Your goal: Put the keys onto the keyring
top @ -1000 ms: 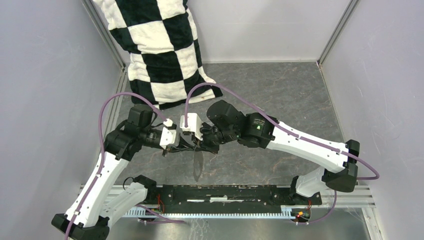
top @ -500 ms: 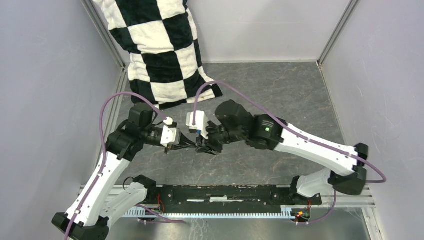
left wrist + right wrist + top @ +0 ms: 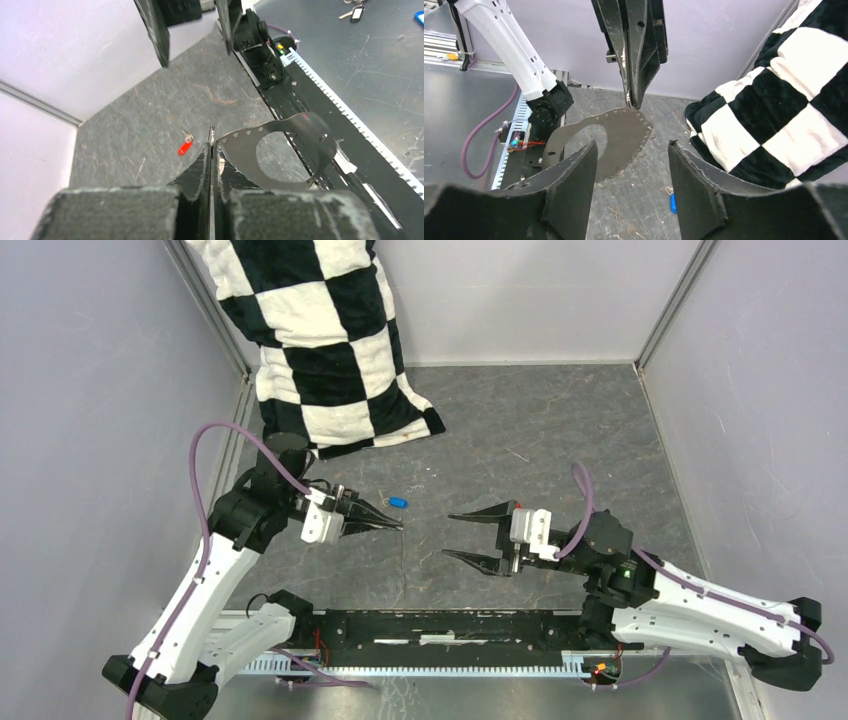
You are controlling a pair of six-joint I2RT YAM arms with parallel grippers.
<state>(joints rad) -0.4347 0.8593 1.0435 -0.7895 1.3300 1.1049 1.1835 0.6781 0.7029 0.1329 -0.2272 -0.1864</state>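
Keyring (image 3: 242, 150) hung clamped edge-on in the closed left tool (image 3: 398, 527); the right tool (image 3: 448, 535) stood wide, well apart.

Black-and-white chequered cloth (image 3: 320, 330) against a mottled dark-grey tabletop (image 3: 560, 440). The blue-headed key (image 3: 398, 503) and the red-headed key (image 3: 185, 147) are the brightest spots; the keyring (image 3: 237, 150) is dull grey metal. The left arm (image 3: 215, 580) and right arm (image 3: 700, 605) are white with black joints, the left hand (image 3: 395, 525) and right hand (image 3: 448, 535) black, the cables (image 3: 467, 157) purple.
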